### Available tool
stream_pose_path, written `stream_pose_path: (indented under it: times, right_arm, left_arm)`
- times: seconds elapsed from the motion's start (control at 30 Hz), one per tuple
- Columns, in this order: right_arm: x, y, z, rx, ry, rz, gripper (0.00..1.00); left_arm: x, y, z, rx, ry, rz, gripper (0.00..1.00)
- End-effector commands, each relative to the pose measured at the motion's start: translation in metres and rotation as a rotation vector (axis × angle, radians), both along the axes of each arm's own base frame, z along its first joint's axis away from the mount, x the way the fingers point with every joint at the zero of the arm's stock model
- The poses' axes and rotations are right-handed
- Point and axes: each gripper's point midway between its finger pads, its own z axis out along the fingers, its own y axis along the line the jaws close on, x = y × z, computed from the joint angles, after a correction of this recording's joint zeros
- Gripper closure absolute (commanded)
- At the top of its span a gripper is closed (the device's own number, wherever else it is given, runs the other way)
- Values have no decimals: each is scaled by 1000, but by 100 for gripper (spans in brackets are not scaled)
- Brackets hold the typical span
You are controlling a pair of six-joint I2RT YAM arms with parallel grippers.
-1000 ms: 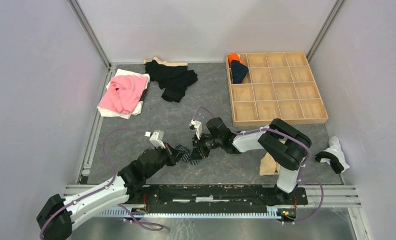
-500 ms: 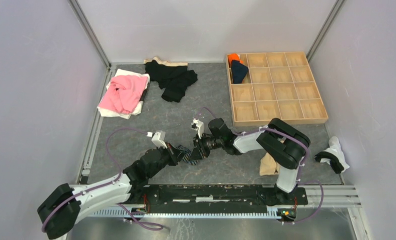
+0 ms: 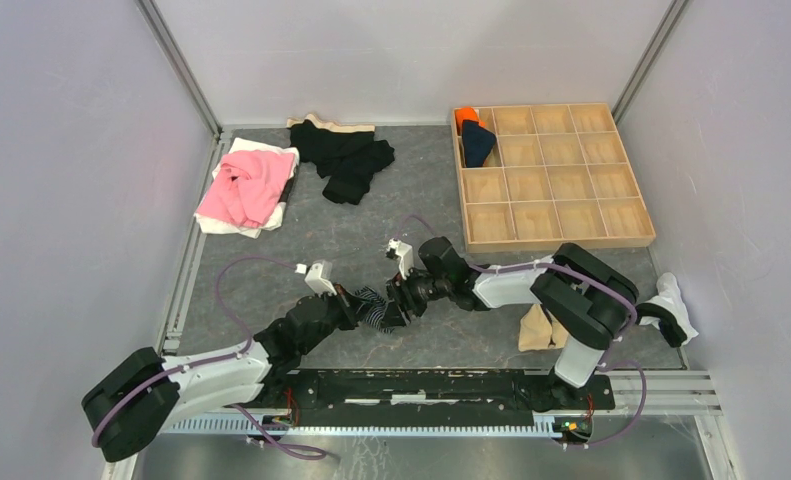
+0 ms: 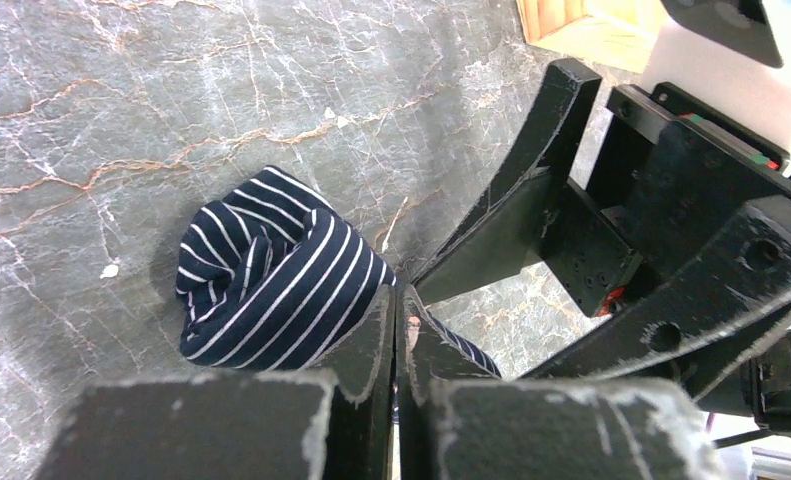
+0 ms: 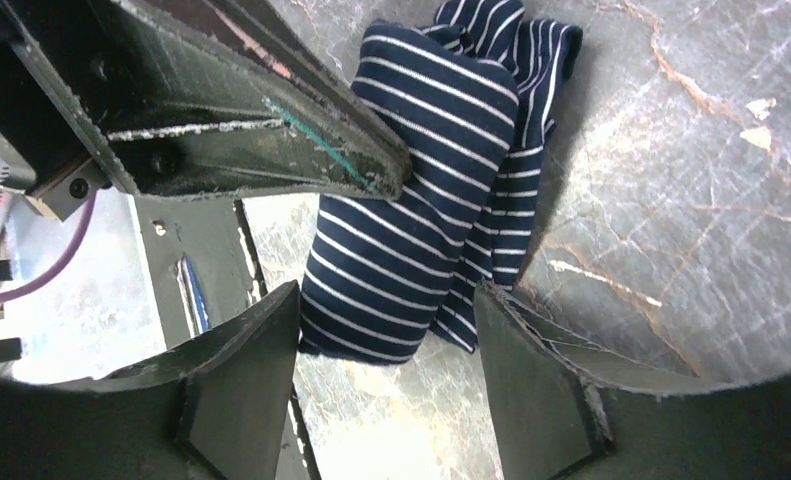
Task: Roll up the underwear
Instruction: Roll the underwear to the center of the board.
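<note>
Navy cloth briefs with thin pale stripes (image 5: 421, 230): part-rolled. Left end effector (image 4: 393, 300) pressed together at its edge; right end effector (image 5: 386, 300) spread astride it. Close squarely, keeping roll tight.

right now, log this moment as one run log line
item: striped underwear, loosely rolled | left claw: shut, tips at its edge | right claw: open, straddling it

The top camera looks down over the whole counter (image 3: 371, 235) from its near edge; both wrist cameras face each other, close, across the striped underwear (image 5: 421, 230).
</note>
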Motion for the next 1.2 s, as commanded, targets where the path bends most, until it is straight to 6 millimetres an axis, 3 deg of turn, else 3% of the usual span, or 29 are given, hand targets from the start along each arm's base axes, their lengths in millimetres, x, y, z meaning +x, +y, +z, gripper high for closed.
stream_pose_path:
  times: [0.0,0.23,0.27,0.33,0.47,0.57,0.7,1.17]
  right_arm:
    - [-1,-26,-14,-145,-25,-38,28]
    - [20,-44,15,-205,-186,-108,22]
    - [24,-45,22,-207,-213,-123,19]
    - [33,-49,32,-213,-257,-161,2]
    - [42,-51,53,-143,-334,-228,2]
    - [48,-46,62,-128,-369,-218,2]
    - [39,-23,73,-61,-324,-103,2]
    - [38,15,21,-103,-125,-1,2]
  left_arm:
    - [-18,32,-54,114,85,38,98]
    - [-17,32,-55,127,79,37,98]
    - [-17,32,-55,129,78,34,98]
    - [-17,31,-53,130,75,30,98]
    - [-16,30,-53,135,76,25,98]
    - [-16,28,-52,135,74,21,98]
    - [-15,27,-51,137,72,19,98]
    - [-14,24,-50,142,74,6,98]
